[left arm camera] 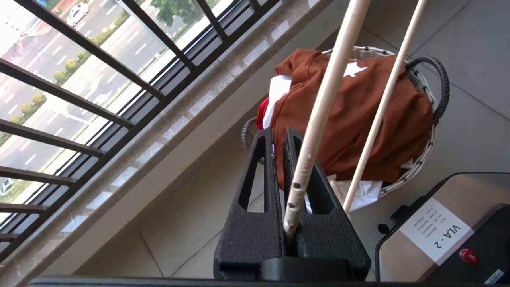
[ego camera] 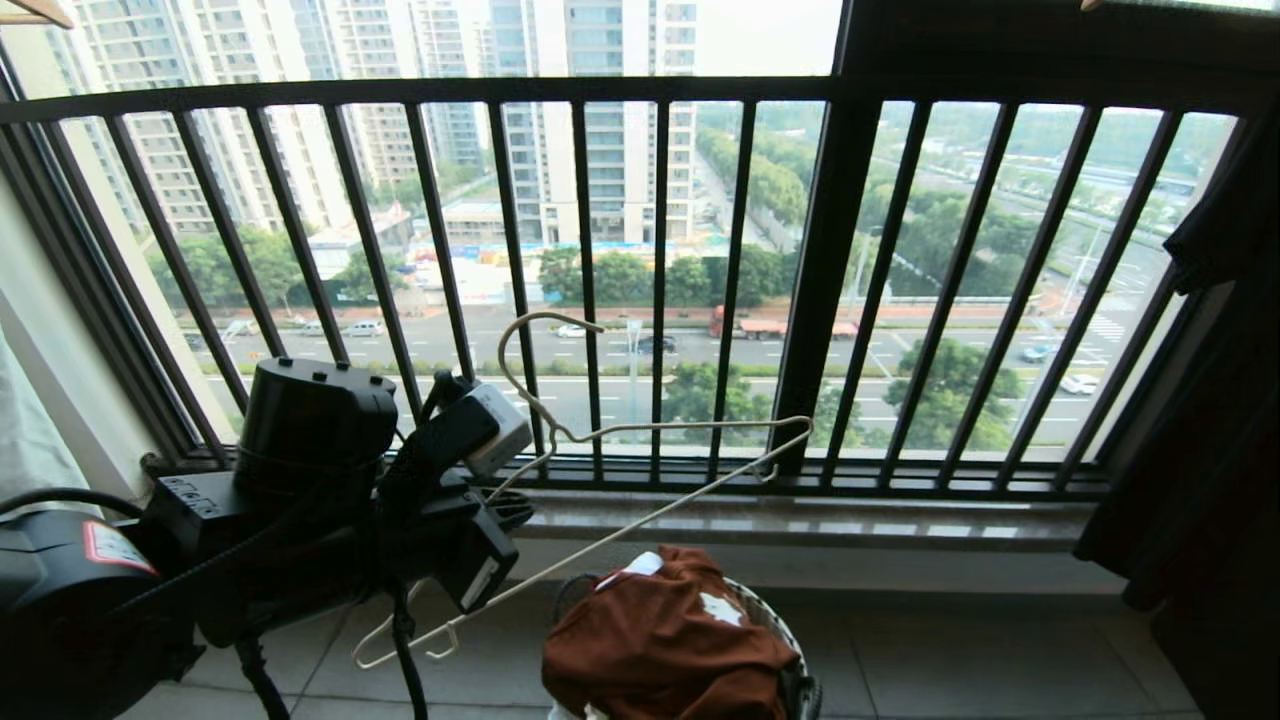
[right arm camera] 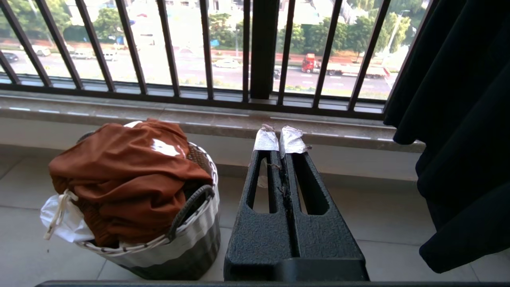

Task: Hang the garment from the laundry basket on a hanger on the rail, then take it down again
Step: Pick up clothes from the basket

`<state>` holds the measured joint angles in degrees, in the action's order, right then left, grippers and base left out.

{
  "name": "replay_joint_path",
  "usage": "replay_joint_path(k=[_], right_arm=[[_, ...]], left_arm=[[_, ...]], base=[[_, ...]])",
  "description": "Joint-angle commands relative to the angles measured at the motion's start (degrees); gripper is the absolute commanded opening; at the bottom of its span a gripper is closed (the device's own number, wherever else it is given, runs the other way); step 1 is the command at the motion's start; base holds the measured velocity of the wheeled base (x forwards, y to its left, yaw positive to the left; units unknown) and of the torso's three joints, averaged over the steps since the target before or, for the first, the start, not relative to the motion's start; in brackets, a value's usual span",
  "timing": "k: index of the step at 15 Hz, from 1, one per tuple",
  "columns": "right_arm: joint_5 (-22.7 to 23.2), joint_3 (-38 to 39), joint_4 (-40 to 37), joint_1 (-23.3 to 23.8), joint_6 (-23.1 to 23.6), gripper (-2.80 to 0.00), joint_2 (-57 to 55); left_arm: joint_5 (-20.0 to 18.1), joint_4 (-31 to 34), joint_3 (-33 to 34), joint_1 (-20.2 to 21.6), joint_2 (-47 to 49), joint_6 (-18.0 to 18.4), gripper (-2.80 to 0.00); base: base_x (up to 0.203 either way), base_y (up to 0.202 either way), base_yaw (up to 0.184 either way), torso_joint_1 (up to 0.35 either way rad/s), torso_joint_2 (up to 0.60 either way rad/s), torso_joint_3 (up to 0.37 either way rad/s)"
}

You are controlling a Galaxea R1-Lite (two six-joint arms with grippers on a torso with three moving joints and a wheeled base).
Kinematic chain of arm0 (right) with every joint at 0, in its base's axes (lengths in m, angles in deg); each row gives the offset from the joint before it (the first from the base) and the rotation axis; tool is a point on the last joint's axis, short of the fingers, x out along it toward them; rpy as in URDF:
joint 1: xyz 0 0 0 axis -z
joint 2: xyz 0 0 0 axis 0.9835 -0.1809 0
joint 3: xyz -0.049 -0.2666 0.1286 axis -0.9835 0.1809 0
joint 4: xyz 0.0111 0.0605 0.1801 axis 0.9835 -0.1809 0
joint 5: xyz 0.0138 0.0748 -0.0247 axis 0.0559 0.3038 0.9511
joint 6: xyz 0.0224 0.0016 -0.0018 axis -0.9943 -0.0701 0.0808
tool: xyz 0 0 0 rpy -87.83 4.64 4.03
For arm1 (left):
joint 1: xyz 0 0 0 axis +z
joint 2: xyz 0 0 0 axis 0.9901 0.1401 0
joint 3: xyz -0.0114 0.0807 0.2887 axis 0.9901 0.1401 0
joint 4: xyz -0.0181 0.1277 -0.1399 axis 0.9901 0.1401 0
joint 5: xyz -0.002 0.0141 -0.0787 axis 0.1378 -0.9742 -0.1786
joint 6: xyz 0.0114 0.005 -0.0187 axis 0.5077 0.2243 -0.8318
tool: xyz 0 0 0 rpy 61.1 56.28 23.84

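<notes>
The laundry basket (right arm camera: 187,239) stood on the tiled floor (ego camera: 1000,650), just in front of the stone sill (ego camera: 800,520) below the black balcony railing (ego camera: 660,280). It served as the reference landmark for all positions below.

The garment (right arm camera: 127,179), rust-brown shorts with a small white logo, lay heaped on top of the laundry basket and rose above its rim. A white drawstring (right arm camera: 59,207) hung over the edge of the pile, and white fabric (right arm camera: 65,225) showed beneath the shorts.

The left hand (left arm camera: 293,167) was positioned above and to the left of the laundry basket, clear of it. Its fingers were clamped narrowly on one wire of the hanger (ego camera: 640,430). The hanger was cream-white and tilted; its hook pointed up toward the railing, and its lower bar ran diagonally, with the near end low beside the basket and the far end raised toward the sill. In the left wrist view, two hanger wires crossed in front of the garment without visible contact.

The right hand (right arm camera: 282,141) was located to the right of the laundry basket, apart from it, and pointed toward the sill. Its fingers were fully pressed together and held nothing.

A black garment (right arm camera: 458,119) hung further right of the basket, beyond the right hand.
</notes>
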<state>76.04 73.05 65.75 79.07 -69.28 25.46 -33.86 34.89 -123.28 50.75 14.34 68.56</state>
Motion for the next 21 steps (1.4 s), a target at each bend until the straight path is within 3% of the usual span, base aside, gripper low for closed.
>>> replay_joint_path(k=[1,11,21], right_arm=[[0.02,0.01,0.00,-0.02,0.03,-2.80,-0.07],[0.02,0.01,0.00,-0.02,0.00,-2.80,-0.07],[0.02,0.01,0.00,-0.02,0.00,-2.80,-0.07]], left_arm=[[-0.01,-0.15,0.00,-0.01,0.10,0.12,-2.80],[-0.01,-0.24,0.26,-0.01,0.01,0.12,-2.80],[-0.90,-0.24,0.74,-0.09,-1.68,0.12,-2.80]], base=[[0.000,0.000,0.000,-0.154,0.48,0.328],[0.000,0.000,0.000,-0.092,0.44,0.345],[0.000,0.000,0.000,-0.002,0.04,0.033]])
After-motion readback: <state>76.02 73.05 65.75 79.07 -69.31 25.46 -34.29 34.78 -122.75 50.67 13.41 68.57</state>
